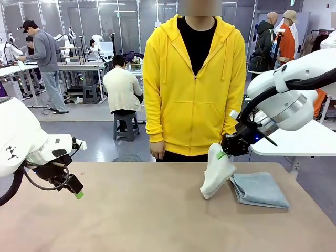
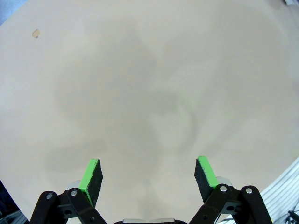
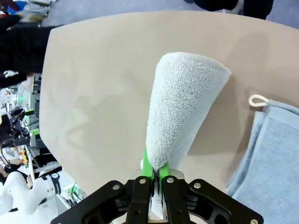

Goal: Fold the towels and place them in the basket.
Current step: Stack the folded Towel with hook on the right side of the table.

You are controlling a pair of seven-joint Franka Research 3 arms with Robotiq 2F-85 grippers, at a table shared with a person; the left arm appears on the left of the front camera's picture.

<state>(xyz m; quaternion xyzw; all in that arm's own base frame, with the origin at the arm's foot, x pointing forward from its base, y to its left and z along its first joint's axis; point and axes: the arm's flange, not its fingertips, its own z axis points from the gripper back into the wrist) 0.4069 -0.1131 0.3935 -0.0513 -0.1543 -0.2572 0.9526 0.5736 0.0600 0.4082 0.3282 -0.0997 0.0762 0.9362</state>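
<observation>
My right gripper (image 1: 222, 154) is shut on the top edge of the cream-white towel (image 1: 216, 171), which hangs folded from it with its lower end clear of the table. In the right wrist view the cream-white towel (image 3: 180, 107) stretches away from the closed right gripper (image 3: 156, 173). The light blue towel (image 1: 259, 189) lies folded flat on the table just right of it, and its white loop (image 3: 258, 100) shows at a corner of the blue towel (image 3: 273, 154). My left gripper (image 1: 75, 190) hovers open over bare table at the left, with the left gripper (image 2: 148, 175) holding nothing. The basket is out of view.
A person in a yellow hoodie (image 1: 194, 84) stands at the far edge of the table (image 1: 131, 210), hands down. A white side table (image 1: 294, 140) sits behind the right arm. Other people and workbenches are farther back.
</observation>
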